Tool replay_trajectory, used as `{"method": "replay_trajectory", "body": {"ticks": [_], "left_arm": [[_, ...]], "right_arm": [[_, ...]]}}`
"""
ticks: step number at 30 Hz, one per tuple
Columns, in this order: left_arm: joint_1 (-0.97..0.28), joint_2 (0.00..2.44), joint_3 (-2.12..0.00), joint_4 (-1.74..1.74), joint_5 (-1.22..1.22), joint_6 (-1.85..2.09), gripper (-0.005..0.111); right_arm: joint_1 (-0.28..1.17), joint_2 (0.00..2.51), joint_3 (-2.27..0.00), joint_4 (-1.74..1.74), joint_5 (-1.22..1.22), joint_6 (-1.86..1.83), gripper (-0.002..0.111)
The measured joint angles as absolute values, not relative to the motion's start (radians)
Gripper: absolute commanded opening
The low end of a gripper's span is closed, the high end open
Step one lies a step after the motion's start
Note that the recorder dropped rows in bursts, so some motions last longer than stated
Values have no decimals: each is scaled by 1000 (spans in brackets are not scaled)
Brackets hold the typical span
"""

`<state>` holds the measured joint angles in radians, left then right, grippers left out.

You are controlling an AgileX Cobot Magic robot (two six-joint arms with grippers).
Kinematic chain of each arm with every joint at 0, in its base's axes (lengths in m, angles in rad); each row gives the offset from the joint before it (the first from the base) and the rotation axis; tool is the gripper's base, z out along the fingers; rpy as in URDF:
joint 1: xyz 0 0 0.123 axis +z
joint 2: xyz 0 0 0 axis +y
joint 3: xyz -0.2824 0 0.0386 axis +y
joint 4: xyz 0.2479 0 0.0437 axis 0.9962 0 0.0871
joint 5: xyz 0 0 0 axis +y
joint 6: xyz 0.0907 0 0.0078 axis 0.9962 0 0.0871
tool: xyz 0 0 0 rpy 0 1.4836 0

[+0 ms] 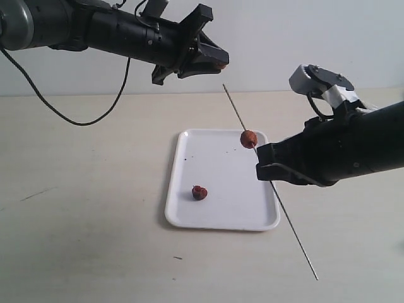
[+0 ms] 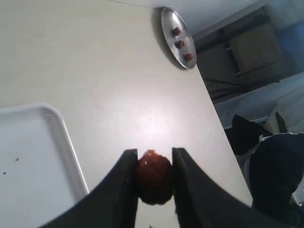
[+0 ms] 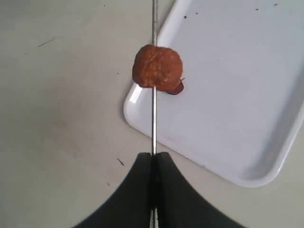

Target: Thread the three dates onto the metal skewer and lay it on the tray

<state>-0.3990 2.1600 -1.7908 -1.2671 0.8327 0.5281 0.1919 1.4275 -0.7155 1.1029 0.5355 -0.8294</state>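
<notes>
Beige tabletop (image 1: 82, 214), pale wall (image 1: 284, 38), white tray (image 1: 214, 158)

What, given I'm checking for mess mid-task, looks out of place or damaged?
Nothing spilled or broken. Minor only: tiny dark specks on the flat white rectangular tray, and the wrinkled reddish-brown date lying loose there looks darker than the skewered date.

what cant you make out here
- Exterior view: held date, nearly hidden by the left gripper.
- Right wrist view: metal skewer tip, cut off by the edge; dark red bit behind the threaded date, unclear what.
- Left wrist view: bits on the metal dish, too small to name.
</notes>
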Motion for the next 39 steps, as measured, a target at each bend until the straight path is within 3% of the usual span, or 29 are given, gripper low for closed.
{"method": "replay_trajectory", "body": {"ticks": [39], "left_arm": [[-406,2160,-1791,-1255,837,568,26]], "right_arm": [[192,1428,-716,1311,548,-984,0]]}}
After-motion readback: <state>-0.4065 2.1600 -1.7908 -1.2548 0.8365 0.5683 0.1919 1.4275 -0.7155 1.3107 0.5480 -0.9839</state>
